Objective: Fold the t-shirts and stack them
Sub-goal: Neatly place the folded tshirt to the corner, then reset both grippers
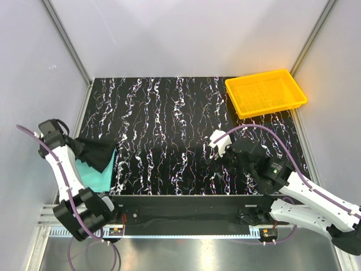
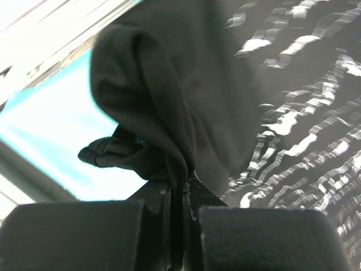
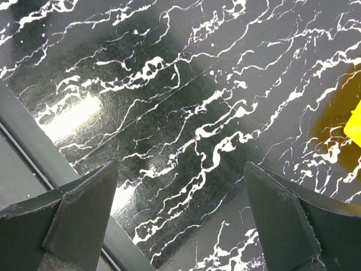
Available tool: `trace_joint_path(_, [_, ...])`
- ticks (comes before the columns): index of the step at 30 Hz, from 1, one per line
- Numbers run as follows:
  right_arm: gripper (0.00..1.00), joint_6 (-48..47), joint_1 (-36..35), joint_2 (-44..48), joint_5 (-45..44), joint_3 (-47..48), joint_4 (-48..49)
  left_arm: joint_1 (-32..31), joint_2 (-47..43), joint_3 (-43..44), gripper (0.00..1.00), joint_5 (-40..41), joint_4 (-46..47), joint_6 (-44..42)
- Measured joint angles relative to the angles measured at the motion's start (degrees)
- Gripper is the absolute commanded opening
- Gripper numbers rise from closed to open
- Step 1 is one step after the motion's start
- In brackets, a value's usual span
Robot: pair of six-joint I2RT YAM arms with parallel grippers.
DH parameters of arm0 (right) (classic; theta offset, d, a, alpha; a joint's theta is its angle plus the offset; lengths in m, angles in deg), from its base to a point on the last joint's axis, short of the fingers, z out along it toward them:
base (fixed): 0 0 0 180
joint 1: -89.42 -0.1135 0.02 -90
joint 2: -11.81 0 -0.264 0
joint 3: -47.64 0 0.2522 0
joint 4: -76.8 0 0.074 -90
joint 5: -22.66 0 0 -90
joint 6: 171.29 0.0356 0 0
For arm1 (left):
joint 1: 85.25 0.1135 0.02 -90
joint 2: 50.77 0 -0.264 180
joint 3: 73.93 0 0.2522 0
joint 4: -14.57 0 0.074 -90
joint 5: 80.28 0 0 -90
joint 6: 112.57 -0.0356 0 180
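The black t-shirt [image 1: 97, 153] hangs bunched at the table's left edge, draped over the teal t-shirt [image 1: 96, 176] lying flat beneath it. My left gripper [image 1: 78, 145] is shut on a fold of the black t-shirt [image 2: 169, 101], with cloth pinched between its jaws [image 2: 181, 186]. In the left wrist view the teal t-shirt [image 2: 51, 141] shows behind the black cloth. My right gripper [image 1: 218, 151] hovers over the bare table right of centre. Its jaws [image 3: 180, 220] are open, with only marbled tabletop between the fingers [image 3: 79, 217].
A yellow plastic tray [image 1: 266, 92] stands at the back right corner of the black marbled table [image 1: 169, 124], and its edge [image 3: 345, 121] shows in the right wrist view. Grey walls enclose the table on three sides. The table's near edge [image 3: 34, 152] lies close to the right gripper.
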Motion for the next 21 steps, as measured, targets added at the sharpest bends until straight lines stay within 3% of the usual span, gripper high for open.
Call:
trace_joint_path(5, [1.00, 0.0, 0.0, 0.1, 0.2, -0.8, -0.1, 3.5, -5.6, -3.0, 0.58, 8.4, -4.9, 4.3])
trace_joint_path(6, [1.00, 0.0, 0.0, 0.2, 0.4, -1.0, -0.1, 4.0, -6.6, -3.0, 0.84, 10.7, -5.7, 5.4])
trace_joint_path(8, [1.00, 0.1, 0.0, 0.4, 0.6, -1.3, -0.2, 4.2, -8.0, -3.0, 0.99, 14.4, -7.2, 7.6])
trace_joint_path(11, [1.00, 0.1, 0.0, 0.9, 0.9, -1.5, -0.4, 4.3, -8.3, -2.8, 0.99, 17.5, -9.2, 10.1])
trace_joint_path(16, [1.00, 1.0, 0.0, 1.1, 1.0, -1.5, -0.4, 2.4, -6.1, -0.7, 0.99, 15.0, -8.5, 10.6])
trace_joint_path(18, [1.00, 2.1, 0.0, 1.0, 1.2, -1.5, -0.4, -2.5, -5.4, 0.0, 0.99, 14.0, -7.3, 11.3])
trace_joint_path(21, [1.00, 6.2, 0.0, 0.7, 1.5, -1.5, 0.0, -17.3, -5.4, 0.0, 0.99, 11.1, -3.0, 13.4])
